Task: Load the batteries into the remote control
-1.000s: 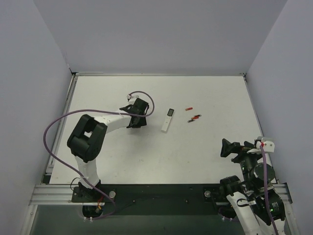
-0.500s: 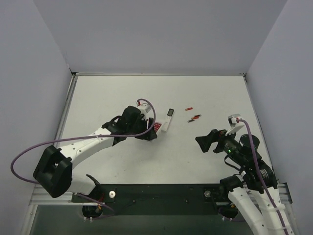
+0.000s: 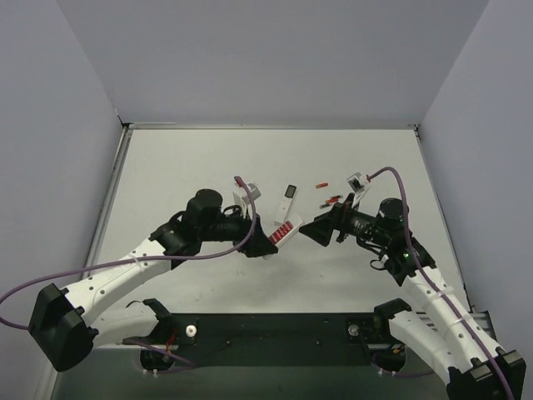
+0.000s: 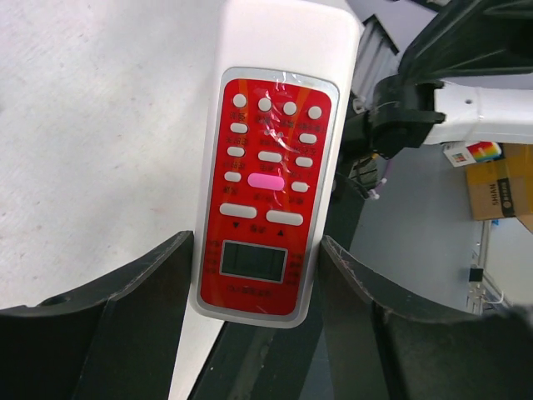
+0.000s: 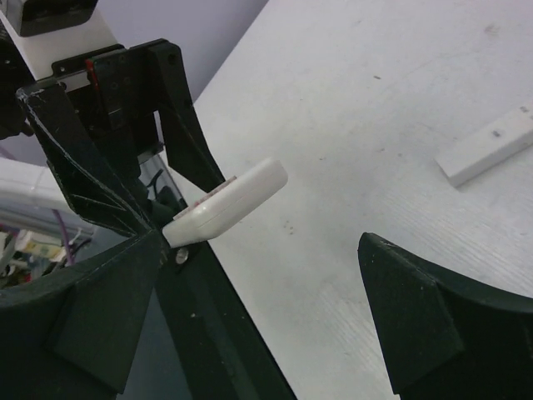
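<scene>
– Pale grey walls (image 3: pixel 250 58) stand around a white desk (image 3: pixel 183 158), is it so?

– Yes, walls on three sides, and both arms reach in from the near edge toward the middle of the desk.

– Where is the remote control (image 3: pixel 285 228)?

– It is in the air above the middle of the desk, not touching the surface. The left hand (image 4: pixel 256 250) has it: the two dark fingers (image 4: pixel 141 292) are partly closed and press on its long sides, near the end with the small screen. The red face with the white buttons looks to the left wrist camera. The free end sticks out past the fingers, and the whole remote is tilted.

– And the right hand (image 3: pixel 313 230)?

– Its jaws are spread fully wide and there is nothing between them. It hangs just beside the remote control, facing the free end, but it does not touch it. From the right wrist camera I see the white underside of the remote.

– The batteries (image 3: pixel 321 184)?

– They lie flat on the desk, small, some red and some mostly black, behind the right hand, apart from both hands. How many they are exactly, I cannot tell, because the right arm covers a part.

– Anything more on the desk?

– One longer slim white remote (image 5: pixel 487 150), lying flat near the batteries.
</scene>
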Available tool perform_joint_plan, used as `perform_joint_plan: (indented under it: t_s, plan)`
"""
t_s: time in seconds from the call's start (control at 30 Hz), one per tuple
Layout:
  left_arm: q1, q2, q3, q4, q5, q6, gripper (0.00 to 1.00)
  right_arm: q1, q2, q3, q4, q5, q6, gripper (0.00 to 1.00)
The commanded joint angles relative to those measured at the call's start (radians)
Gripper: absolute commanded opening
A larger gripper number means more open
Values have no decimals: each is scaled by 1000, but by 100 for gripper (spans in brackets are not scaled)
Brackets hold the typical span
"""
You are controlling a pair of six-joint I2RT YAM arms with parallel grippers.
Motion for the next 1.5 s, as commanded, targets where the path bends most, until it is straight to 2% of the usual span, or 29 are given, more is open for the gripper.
perform_joint_plan:
  t_s: [0.0, 0.2, 0.3, 0.5, 0.6, 0.63, 0.7, 0.73, 0.83, 0.9, 0.93, 0.97, 1.1, 1.2, 1.3, 1.47]
  plan:
    - [-7, -47, -5, 123, 94, -32, 28, 37, 62, -22, 323, -179, 119, 100]
    - [-18, -73, -11, 201, 137, -69, 28, 87, 122, -14, 429, -236, 147, 100]
    - [-22, -73, -11, 228, 152, -81, 28, 109, 142, -11, 478, -247, 179, 96]
    - [-25, -71, -14, 265, 163, -99, 28, 118, 159, -36, 607, -267, 278, 78]
    - [-25, -64, -22, 264, 152, -96, 28, 121, 157, -42, 643, -259, 315, 61]
    - [-24, -65, -25, 264, 143, -96, 31, 121, 156, -44, 644, -258, 321, 49]
    - [-24, -68, -36, 273, 128, -95, 37, 120, 145, -45, 619, -241, 325, 37]
    - [-25, -71, -37, 271, 100, -89, 50, 121, 142, -45, 602, -229, 322, 27]
    - [-30, -103, -51, 251, 9, -47, 70, 120, 119, -39, 506, -164, 305, 16]
    - [-41, -143, -71, 239, -102, -26, 78, 121, 96, -27, 378, -67, 291, 11]
    - [-48, -157, -80, 238, -146, -4, 81, 121, 87, -22, 331, -28, 280, 5]
    - [-71, -182, -88, 239, -191, 8, 85, 123, 70, -19, 287, 18, 276, 4]
    - [-180, -234, -161, 323, -448, 98, 87, 124, 50, 37, -6, 235, 308, 0]
    - [-272, -251, -235, 438, -597, 212, 90, 124, 53, 45, -123, 308, 406, 0]
    - [-312, -239, -316, 589, -667, 304, 91, 126, 47, 25, -131, 339, 528, 0]
    - [-337, -145, -390, 799, -693, 330, 92, 126, 25, -4, -131, 368, 654, 0]
